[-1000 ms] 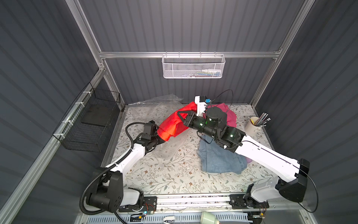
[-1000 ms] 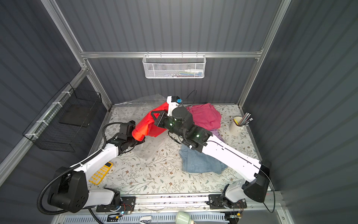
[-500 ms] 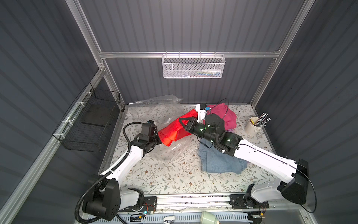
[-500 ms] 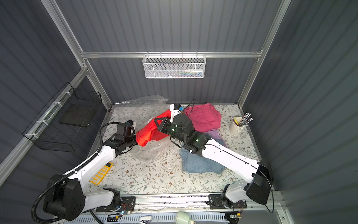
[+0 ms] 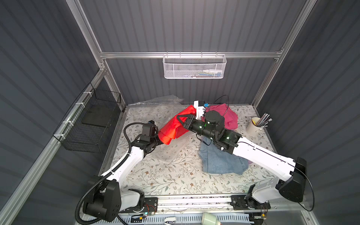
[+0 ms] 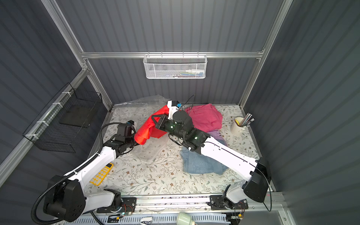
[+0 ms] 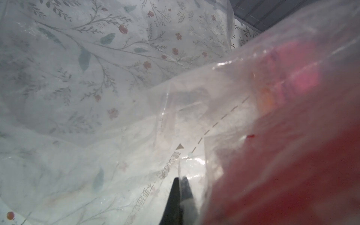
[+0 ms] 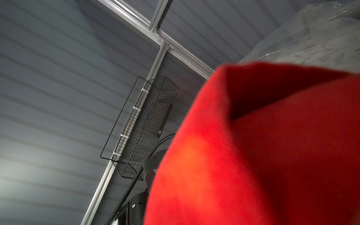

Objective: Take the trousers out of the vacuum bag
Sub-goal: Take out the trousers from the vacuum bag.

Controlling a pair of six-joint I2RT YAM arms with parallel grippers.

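Observation:
The red trousers hang bunched above the middle of the table, with my right gripper shut on their upper part. In the right wrist view the red cloth fills most of the right half and hides the jaws. The vacuum bag lies crinkled on the table under them and reaches to the back left. My left gripper is shut on a fold of the bag's plastic. Red cloth shows blurred through the film beside it. In both top views the red cloth hides the left fingertips.
Hot pink trousers lie at the back right and light blue ones at the front right, with lilac cloth between them. A pencil cup stands far right. A black wire basket hangs on the left wall. A yellow calculator lies front left.
My right arm has come down a little with the red trousers. The left arm has risen slightly, still pinching the bag. Both grips are unchanged.

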